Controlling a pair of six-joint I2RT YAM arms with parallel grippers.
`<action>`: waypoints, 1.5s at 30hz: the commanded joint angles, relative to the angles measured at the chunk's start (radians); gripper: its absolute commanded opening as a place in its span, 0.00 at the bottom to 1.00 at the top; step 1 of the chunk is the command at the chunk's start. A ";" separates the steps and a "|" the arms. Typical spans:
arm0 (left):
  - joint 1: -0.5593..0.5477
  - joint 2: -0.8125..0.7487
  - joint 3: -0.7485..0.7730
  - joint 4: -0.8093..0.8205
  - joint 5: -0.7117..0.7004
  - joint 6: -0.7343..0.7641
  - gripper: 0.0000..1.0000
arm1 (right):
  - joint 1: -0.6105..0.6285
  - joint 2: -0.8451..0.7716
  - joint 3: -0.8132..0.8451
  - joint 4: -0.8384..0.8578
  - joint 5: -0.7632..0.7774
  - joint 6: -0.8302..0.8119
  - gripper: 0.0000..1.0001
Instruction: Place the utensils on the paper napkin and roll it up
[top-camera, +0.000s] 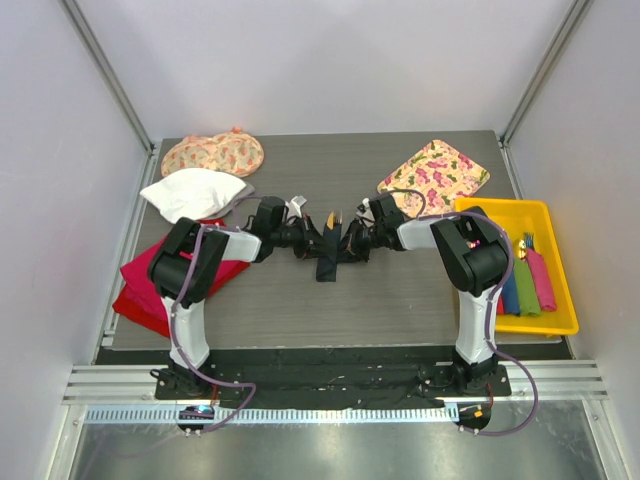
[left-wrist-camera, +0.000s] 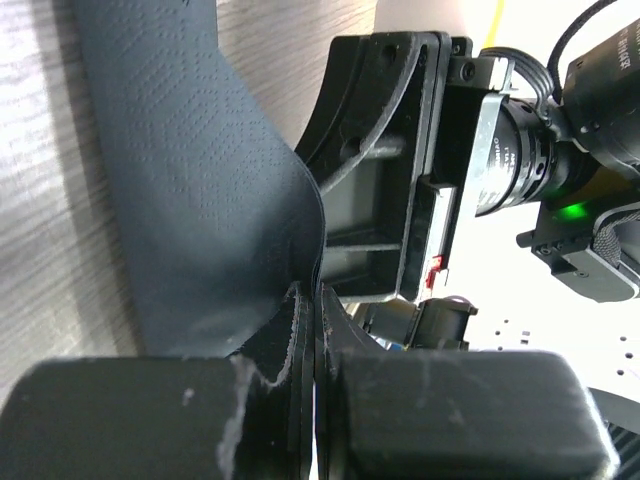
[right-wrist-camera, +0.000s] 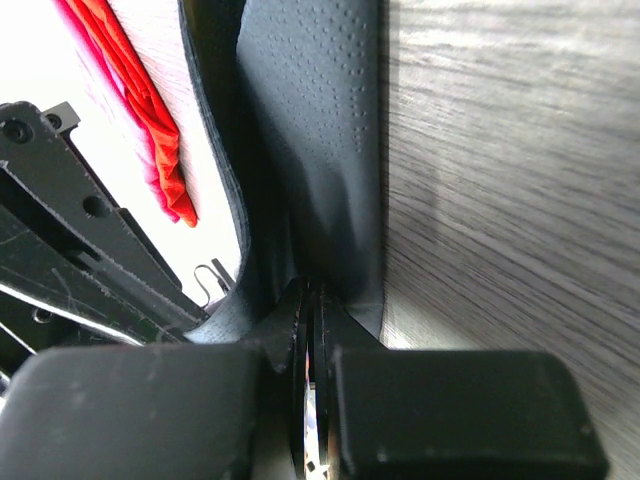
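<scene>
The dark paper napkin (top-camera: 328, 262) is bunched up at the table's middle, pinched from both sides and lying on the table between the two grippers. A tan-orange utensil tip (top-camera: 331, 218) pokes out above it; a fork's tines also poke out beside the tip. My left gripper (top-camera: 308, 240) is shut on the napkin's left edge. In the left wrist view the gripper (left-wrist-camera: 315, 300) clamps the sheet (left-wrist-camera: 200, 180), with the right gripper's body just behind it. My right gripper (top-camera: 352, 240) is shut on the right edge. In the right wrist view the gripper (right-wrist-camera: 312, 295) clamps the sheet (right-wrist-camera: 320, 120).
A yellow tray (top-camera: 560, 322) at the right holds blue, green and pink rolls and spare cutlery. A floral cloth (top-camera: 433, 175) lies at the back right and floral pads (top-camera: 213, 153) at the back left. A white cloth (top-camera: 193, 192) and a red cloth (top-camera: 140, 285) lie at the left.
</scene>
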 joint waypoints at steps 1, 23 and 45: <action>-0.010 0.035 -0.015 0.121 0.041 -0.038 0.01 | 0.014 0.033 0.002 -0.027 0.065 -0.019 0.01; 0.039 -0.006 -0.108 0.257 0.087 -0.085 0.01 | 0.011 0.025 0.022 -0.051 0.062 -0.032 0.02; 0.108 0.035 -0.041 -0.176 -0.085 0.172 0.00 | 0.011 -0.017 0.053 -0.033 0.039 -0.031 0.05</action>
